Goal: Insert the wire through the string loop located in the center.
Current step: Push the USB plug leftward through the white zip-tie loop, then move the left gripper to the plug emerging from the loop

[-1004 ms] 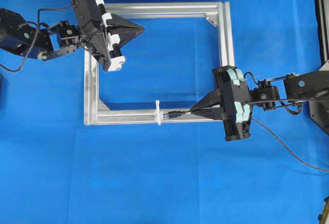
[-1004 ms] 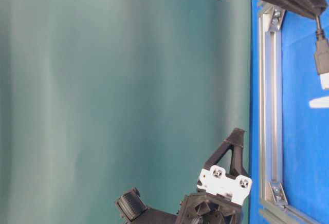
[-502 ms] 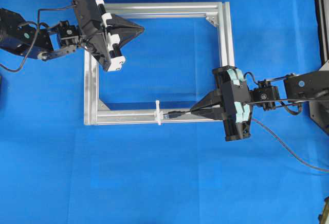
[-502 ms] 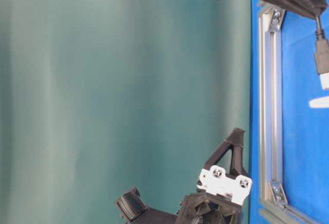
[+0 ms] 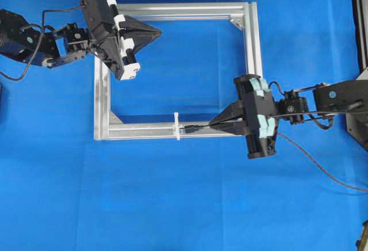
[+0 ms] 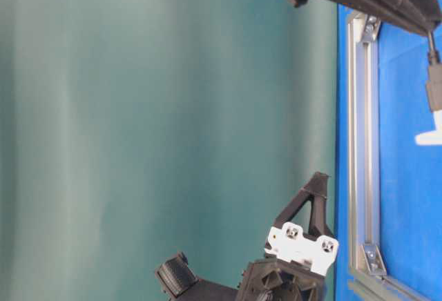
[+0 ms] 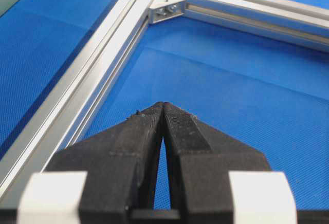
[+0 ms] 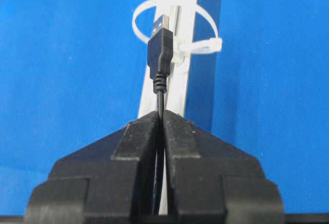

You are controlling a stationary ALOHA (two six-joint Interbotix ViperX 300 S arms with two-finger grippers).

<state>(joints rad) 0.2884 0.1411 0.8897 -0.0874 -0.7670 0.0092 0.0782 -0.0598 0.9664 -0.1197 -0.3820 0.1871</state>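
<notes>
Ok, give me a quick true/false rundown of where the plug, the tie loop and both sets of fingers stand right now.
1. The right fingers pinch the thin black wire just behind its plug. True.
2. The plug's metallic tip sits at the mouth of the thin white string loop. True.
3. The loop is tied around the silver aluminium frame bar. True.
4. The left fingers are spread wide open. False: they are shut together and hold nothing.
5. The left fingers hold the loop steady. False: they hover over the frame's far corner, away from it.
</notes>
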